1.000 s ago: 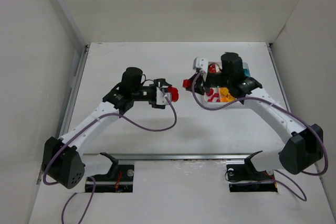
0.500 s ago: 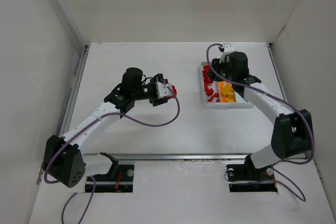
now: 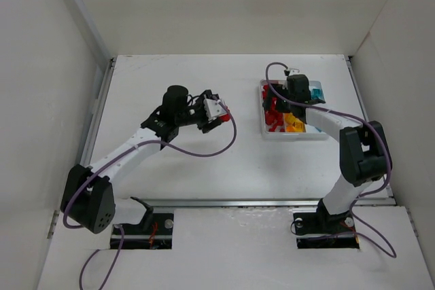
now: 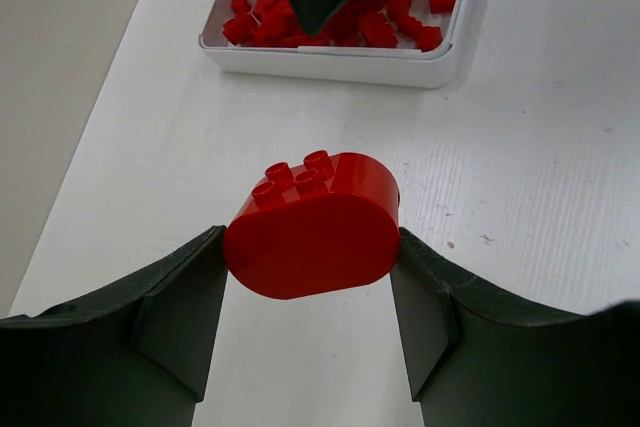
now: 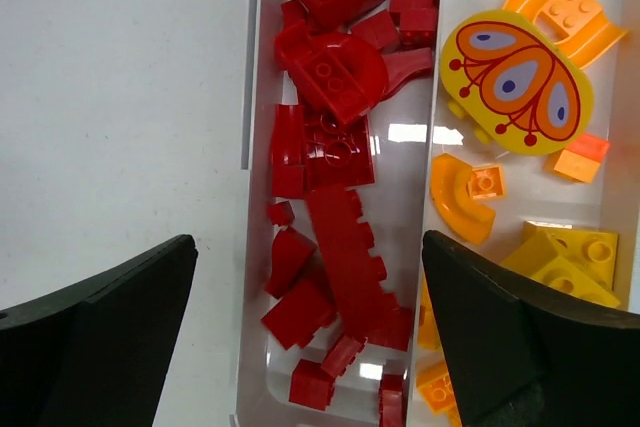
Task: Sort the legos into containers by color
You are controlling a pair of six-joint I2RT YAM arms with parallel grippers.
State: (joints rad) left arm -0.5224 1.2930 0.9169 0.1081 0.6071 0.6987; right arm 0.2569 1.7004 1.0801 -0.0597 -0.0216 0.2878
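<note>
From where I stand, the sorting looks nearly finished. The white tray sits on the right side of the table, and its compartments are well filled. The red compartment holds a heap of red bricks, some of them joined in a row. Next to it, the orange and yellow compartment holds curved pieces, wedges and a yellow piece printed with a butterfly. From above I can just make out the cyan pieces at the far right of the tray, though the arm hides most of that section. As far as I can see, no colour has strayed into the wrong compartment.

One piece is plainly left. The left pincer pinches a rounded red brick by its two ends, studs up, lifted clear of the table and well apart from the tray, which lies ahead of it. I see no other loose bricks on the table in the overhead view, though something small could lie hidden under the arms.

The right pincer hangs spread wide and empty over the red compartment. In my judgement it may need to clear off before the left arm can bring the brick across and drop it among the reds.
</note>
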